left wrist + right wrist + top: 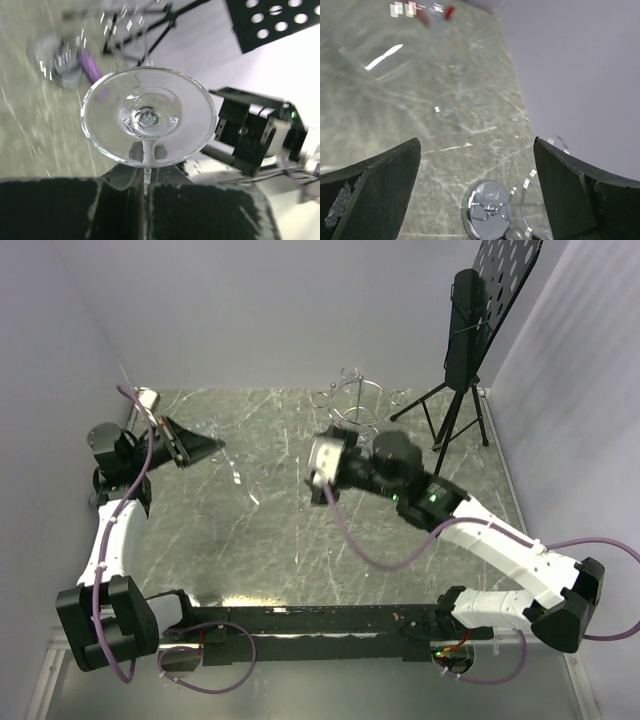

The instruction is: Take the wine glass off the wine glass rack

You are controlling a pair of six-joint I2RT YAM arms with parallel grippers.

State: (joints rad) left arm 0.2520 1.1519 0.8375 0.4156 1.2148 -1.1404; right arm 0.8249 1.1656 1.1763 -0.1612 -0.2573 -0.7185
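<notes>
My left gripper [145,176] is shut on the stem of the clear wine glass [148,120]. The glass's round foot faces the left wrist camera just beyond the fingertips, and its bowl is hidden. In the top view the left gripper [212,446] is at the left of the table, well away from the wine glass rack [356,400], a chrome wire stand at the back centre. My right gripper [318,476] is open and empty, in front of the rack. In the right wrist view the right gripper [476,144] hangs above the rack's shiny disc base [487,207].
A tall black tripod stand with a perforated panel [470,335] stands at the back right; its panel also shows in the left wrist view [280,20]. White walls close the table at the back and both sides. A purple cable [370,550] trails from the right arm.
</notes>
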